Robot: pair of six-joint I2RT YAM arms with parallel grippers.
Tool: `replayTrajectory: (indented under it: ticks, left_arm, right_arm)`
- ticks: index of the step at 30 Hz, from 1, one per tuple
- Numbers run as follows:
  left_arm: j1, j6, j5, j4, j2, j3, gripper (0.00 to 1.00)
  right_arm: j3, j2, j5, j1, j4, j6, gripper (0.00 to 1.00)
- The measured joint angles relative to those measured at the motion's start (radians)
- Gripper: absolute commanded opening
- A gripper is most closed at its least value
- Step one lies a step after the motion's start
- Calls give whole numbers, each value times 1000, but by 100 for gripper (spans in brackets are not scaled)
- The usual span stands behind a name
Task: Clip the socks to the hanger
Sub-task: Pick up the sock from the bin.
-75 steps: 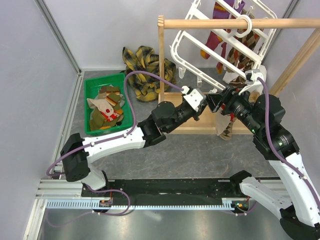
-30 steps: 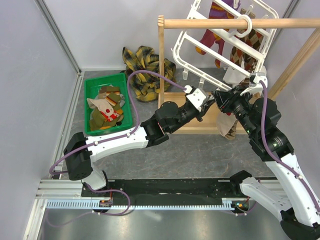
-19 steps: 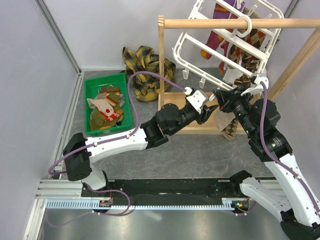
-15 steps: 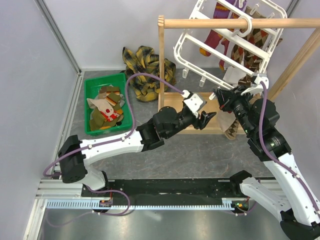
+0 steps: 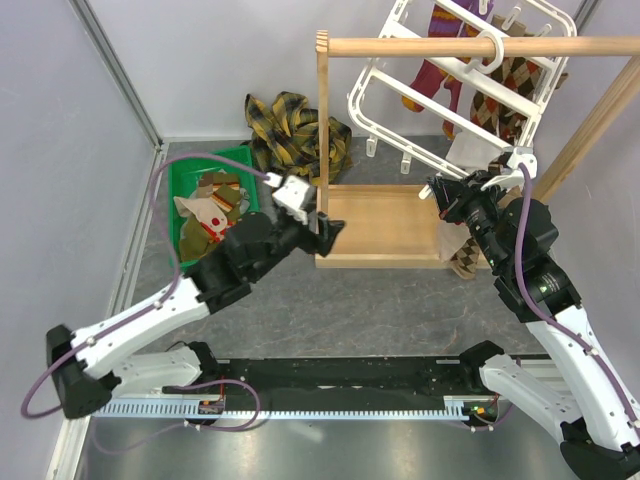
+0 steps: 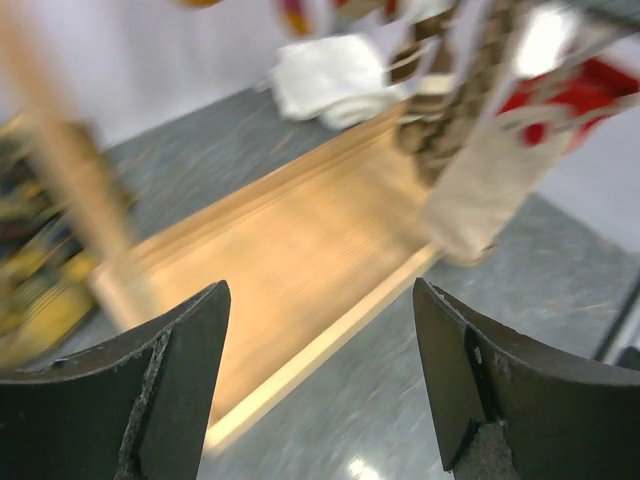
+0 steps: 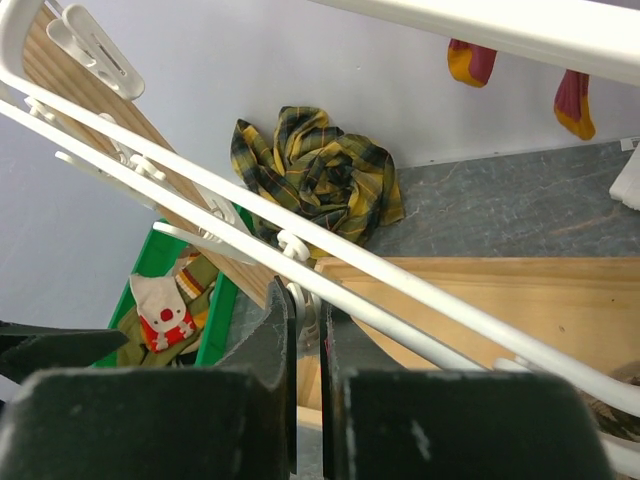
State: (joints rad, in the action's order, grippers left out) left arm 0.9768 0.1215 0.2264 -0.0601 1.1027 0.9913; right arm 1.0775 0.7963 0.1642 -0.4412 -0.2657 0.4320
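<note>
Centrally, the wooden rack (image 5: 440,47) spans the far right, and the white hanger (image 5: 436,92) hooks over its rod, tilted. A plaid cloth (image 5: 290,125) lies crumpled on the floor far left of the rack. The green bin (image 5: 173,215) at left holds loose socks. More socks (image 5: 503,88) hang from the hanger's far-right side. The left gripper (image 5: 328,228) hovers at the near-left corner of the rack's tray, fingers wide apart and holding nothing. The right gripper (image 5: 440,195) sits under the hanger, jaws together, pinching a dangling white clip (image 7: 306,315).
</note>
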Motion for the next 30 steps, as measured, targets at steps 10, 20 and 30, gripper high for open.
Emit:
replayTrajectory:
  ticks: [10, 20, 30]
  left_arm:
    - [-386, -35, 28, 388, -236, -100, 74]
    - [-638, -196, 58, 591, 175, 74, 60]
    - [-788, -270, 65, 757, 626, 357, 49]
  right_arm:
    - [-4, -3, -5, 0, 3, -27, 0]
    - [-5, -6, -9, 0, 4, -39, 0]
    - [-7, -23, -22, 0, 3, -55, 0]
